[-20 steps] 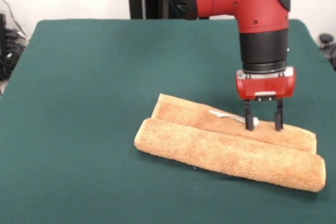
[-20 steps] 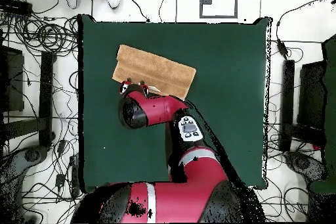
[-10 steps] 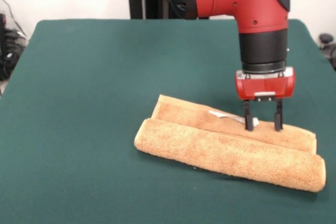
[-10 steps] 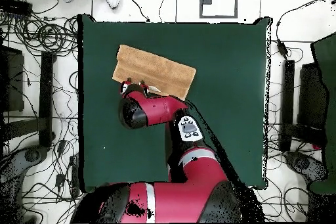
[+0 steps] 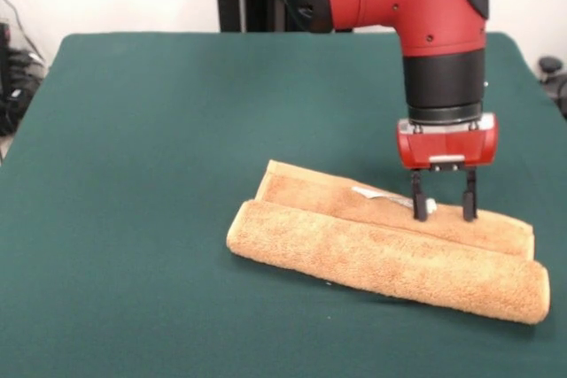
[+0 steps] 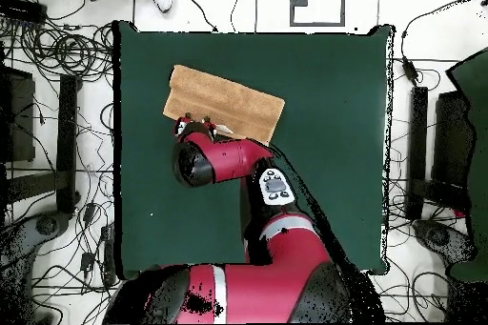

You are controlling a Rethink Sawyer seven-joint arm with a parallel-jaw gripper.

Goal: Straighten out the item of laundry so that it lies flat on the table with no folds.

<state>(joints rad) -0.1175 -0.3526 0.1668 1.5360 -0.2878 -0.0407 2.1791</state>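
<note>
Front view: 1 towel [image 5: 390,254] folded on table [image 5: 159,130]; 1 end effector [image 5: 444,211] spread apart, fingertips on towel.

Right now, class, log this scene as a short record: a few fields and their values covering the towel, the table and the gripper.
towel: orange-tan, folded into a long bundle, thick fold along the camera-side edge in the front view
tag: small, white, on the towel's upper layer beside the gripper
table: dark green cloth, much larger than the towel
gripper: open, pointing down, fingertips at the towel's far strip
task state: towel not yet flat
</note>
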